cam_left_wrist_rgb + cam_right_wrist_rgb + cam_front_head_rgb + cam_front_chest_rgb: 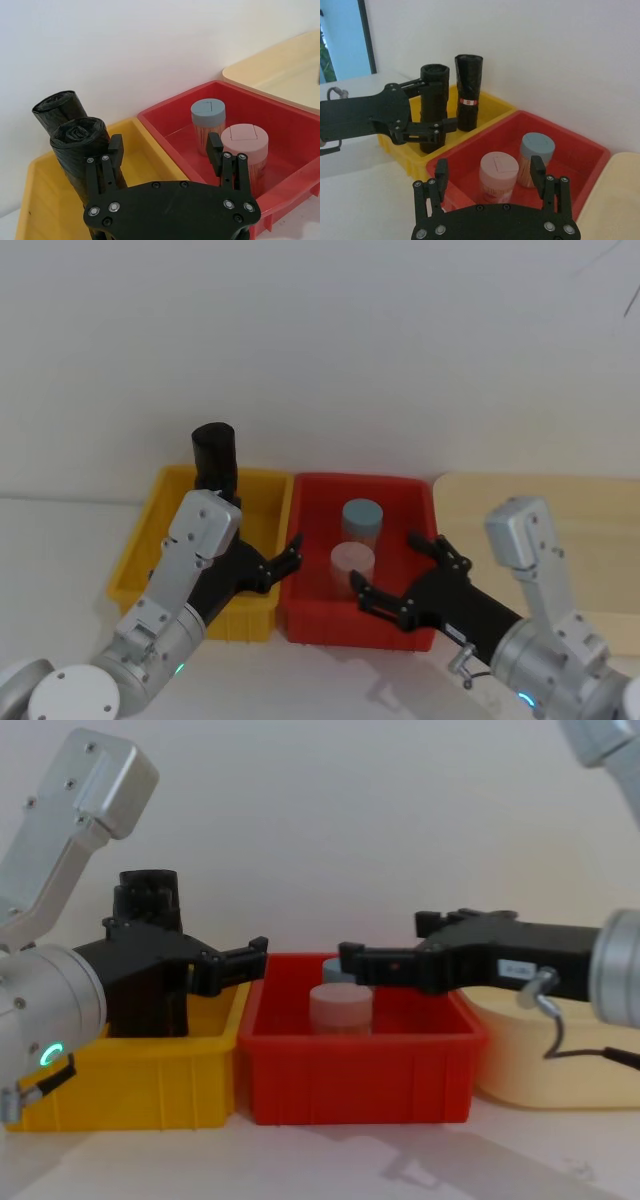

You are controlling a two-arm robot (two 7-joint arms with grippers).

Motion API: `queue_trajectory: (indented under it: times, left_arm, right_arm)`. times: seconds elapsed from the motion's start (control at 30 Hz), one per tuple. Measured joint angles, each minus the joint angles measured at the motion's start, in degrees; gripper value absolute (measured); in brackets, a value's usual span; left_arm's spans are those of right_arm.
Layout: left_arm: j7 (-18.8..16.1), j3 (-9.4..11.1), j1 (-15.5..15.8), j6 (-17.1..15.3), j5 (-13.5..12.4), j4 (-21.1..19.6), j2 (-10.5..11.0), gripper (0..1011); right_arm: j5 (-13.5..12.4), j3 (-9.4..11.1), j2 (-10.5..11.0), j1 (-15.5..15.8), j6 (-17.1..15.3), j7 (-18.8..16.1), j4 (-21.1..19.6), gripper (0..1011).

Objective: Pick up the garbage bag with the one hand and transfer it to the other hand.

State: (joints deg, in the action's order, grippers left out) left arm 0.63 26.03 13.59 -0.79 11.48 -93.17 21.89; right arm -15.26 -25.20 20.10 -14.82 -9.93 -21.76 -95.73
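Left gripper (165, 145), jaws spread, half hides the garbage bag (75, 142).

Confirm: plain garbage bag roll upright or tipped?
Upright. The garbage bag stands on end in the yellow bin, its rolled end up, beside the stickered roll.

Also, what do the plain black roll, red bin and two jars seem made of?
Roll: thin plastic film, slightly glossy, wound in wrinkled layers; the open left tool hangs near it. Red bin: rigid moulded plastic, smooth, light sheen; the open right tool hangs over it. Blue jar and pink jar: probably clear plastic, since sticks show through, with matte lids; glass is possible.
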Motion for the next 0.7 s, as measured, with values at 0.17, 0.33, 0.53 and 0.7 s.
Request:
queue_trajectory:
  times: [0.17,0.33,0.53,0.7]
  left_arm:
    - [0.0,0.0,0.0,0.0,0.0,0.0,0.0,1002]
    - [0.0,0.0,0.0,0.0,0.0,0.0,0.0,1002]
    - [0.0,0.0,0.0,0.0,0.0,0.0,0.0,1002]
    - [0.0,0.0,0.0,0.0,0.0,0.0,0.0,1002]
  right_arm:
    - [0.8,-1.7,-1.1,-3.0,-0.9,-0.8,3.0,1002]
    - [1.7,-3.2,-1.9,-5.5,-2.0,-1.6,5.6,1002]
    - [2.7,-4.4,-2.6,-7.9,-3.7,-2.4,7.9,1002]
    - [3.5,-5.5,-3.1,-10.1,-5.5,-3.1,10.1,1002]
